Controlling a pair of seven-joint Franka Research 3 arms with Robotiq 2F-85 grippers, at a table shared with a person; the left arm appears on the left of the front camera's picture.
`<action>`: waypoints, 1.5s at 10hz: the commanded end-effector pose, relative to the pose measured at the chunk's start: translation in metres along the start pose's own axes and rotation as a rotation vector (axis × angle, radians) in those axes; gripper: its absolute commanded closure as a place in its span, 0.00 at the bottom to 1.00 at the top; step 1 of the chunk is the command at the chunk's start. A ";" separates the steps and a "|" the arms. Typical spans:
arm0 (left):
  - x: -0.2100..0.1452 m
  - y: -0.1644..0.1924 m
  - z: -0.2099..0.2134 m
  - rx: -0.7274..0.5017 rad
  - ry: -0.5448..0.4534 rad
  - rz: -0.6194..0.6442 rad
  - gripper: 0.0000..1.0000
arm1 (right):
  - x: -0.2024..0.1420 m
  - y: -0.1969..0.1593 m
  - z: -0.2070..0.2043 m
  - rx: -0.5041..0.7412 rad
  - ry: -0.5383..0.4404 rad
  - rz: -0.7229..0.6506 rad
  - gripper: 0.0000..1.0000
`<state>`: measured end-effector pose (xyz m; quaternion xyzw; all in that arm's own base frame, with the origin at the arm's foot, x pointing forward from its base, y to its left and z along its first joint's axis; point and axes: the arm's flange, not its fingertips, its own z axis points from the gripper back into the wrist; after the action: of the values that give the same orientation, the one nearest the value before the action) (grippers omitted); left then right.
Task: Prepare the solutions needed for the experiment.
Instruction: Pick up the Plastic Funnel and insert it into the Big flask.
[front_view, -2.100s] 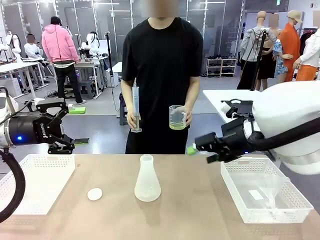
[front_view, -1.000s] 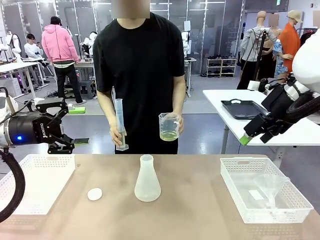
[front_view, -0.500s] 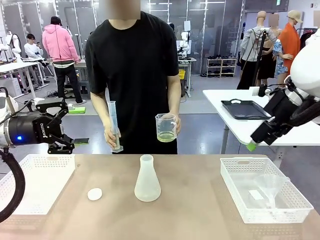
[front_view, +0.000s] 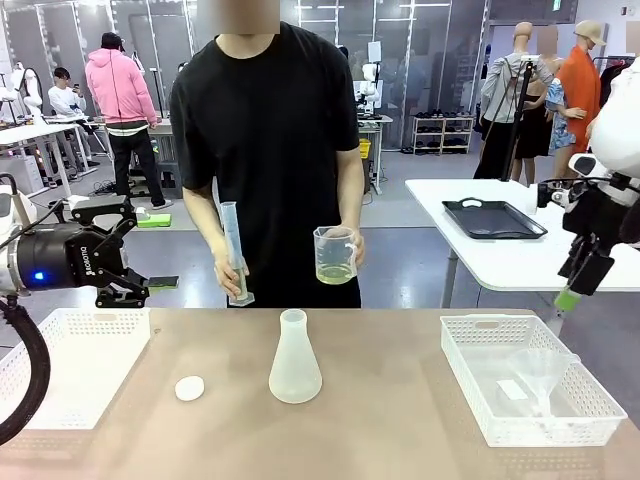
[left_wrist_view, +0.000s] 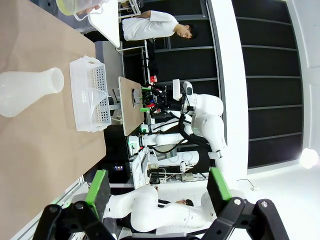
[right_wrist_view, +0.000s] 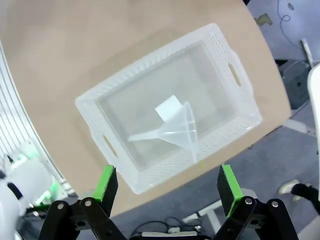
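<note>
Solution, pale yellow-green and clear: a shallow amount in the clear plastic measuring jug, held by the person's hand above the far table edge. The person's other hand grips a tall thin clear graduated cylinder.

Progress: early, by my reading. The frosted white conical flask stands mid-table, uncapped and apparently empty, with a small round white cap beside it. The clear plastic funnel lies on its side in the white perforated basket to the right. Nothing is poured yet. Left to do: funnel to flask, measuring, transfer.

Grippers: the left gripper hovers above the white basket on the left, jaws spread, empty. The right gripper points down over the funnel basket, jaws wide, empty.

Change over the last two seconds: the right arm has swung off the table's middle to the right side and turned downward. The person has stepped up to the table. The left gripper, flask and cap are unmoved.
</note>
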<state>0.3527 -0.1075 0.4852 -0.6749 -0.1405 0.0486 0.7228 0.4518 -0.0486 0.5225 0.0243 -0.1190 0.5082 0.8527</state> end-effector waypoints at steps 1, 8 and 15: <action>-0.002 -0.003 -0.002 -0.024 -0.007 0.020 0.00 | 0.009 -0.019 0.000 -0.022 0.057 0.097 0.00; -0.002 -0.003 -0.002 -0.024 -0.007 0.020 0.00 | 0.018 -0.035 -0.009 -0.008 0.115 0.142 0.00; -0.002 -0.003 -0.002 -0.024 -0.007 0.020 0.00 | 0.017 -0.061 -0.054 0.107 0.148 0.275 0.00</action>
<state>0.3526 -0.1076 0.4853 -0.6748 -0.1406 0.0484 0.7229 0.5096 -0.0463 0.4839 -0.0018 -0.0403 0.6079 0.7930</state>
